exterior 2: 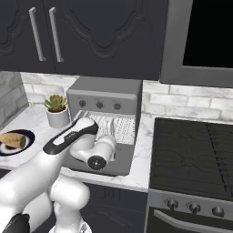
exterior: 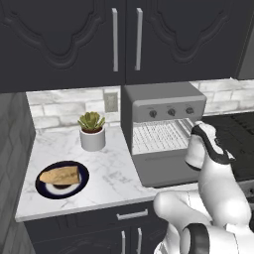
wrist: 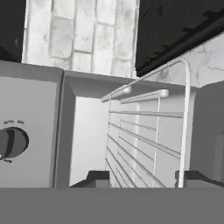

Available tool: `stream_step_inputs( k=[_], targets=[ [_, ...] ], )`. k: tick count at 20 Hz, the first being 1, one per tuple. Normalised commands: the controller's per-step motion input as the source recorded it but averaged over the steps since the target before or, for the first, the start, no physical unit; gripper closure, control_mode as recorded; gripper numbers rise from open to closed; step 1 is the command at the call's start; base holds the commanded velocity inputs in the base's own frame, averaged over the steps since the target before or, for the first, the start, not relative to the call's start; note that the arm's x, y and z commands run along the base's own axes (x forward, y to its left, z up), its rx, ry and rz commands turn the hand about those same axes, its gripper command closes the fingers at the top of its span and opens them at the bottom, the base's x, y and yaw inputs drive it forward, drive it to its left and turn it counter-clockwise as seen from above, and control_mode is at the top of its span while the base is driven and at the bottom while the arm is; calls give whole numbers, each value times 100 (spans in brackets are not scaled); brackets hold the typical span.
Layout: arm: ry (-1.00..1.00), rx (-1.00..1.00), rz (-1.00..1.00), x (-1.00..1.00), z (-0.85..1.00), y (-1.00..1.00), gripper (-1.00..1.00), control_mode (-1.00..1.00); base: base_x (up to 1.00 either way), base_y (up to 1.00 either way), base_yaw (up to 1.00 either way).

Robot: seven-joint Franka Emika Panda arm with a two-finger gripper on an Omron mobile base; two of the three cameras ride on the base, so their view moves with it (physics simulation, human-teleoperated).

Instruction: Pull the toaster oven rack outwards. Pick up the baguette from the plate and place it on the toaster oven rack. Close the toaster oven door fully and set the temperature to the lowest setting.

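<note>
The grey toaster oven [exterior: 163,101] stands on the counter with its door [exterior: 166,173] folded down flat. The wire rack [exterior: 158,136] lies inside the cavity. My gripper [wrist: 144,178] is at the oven's mouth on its right side, rolled sideways. Its fingertips [wrist: 98,177] stand apart, with the rack's wires [wrist: 144,135] between them and the raised front wire [wrist: 186,109] running beside the right tip. Nothing is clamped. The baguette [exterior: 60,175] rests on the dark plate [exterior: 44,191] at the counter's front left, also in the right base view as baguette [exterior 2: 12,140] on plate [exterior 2: 25,134].
A potted succulent [exterior: 92,130] stands between plate and oven. The black stove [exterior 2: 195,154] adjoins the oven on the right. Dark upper cabinets [exterior: 114,34] hang overhead. One oven knob [wrist: 13,142] is close to the hand. My arm [exterior 2: 73,136] covers part of the open door.
</note>
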Motion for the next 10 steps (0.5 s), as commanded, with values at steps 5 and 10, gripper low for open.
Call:
stream_step_inputs(
  k=[5, 10],
  targets=[
    [7, 0, 0, -100, -29, -62, 100, -100, 0, 0, 0],
    [12, 0, 0, -100, -41, -73, 100, -100, 0, 0, 0]
  ],
)
